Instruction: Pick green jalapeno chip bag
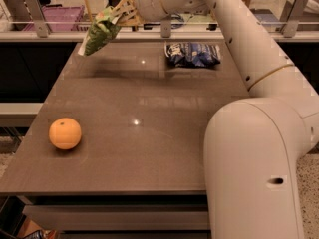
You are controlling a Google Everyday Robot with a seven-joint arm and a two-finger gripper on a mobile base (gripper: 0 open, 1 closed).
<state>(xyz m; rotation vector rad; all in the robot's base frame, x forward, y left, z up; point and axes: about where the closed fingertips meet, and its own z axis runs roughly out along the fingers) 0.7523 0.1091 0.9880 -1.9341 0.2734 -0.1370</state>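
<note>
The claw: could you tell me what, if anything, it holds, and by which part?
The claw, over the far-left table corner, grips the green jalapeno chip bag by its top edge.

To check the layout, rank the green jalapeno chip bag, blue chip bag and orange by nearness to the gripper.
The gripper is above the table, far left.
1. green jalapeno chip bag, held in it
2. blue chip bag, far side, rightward
3. orange, near left
</note>
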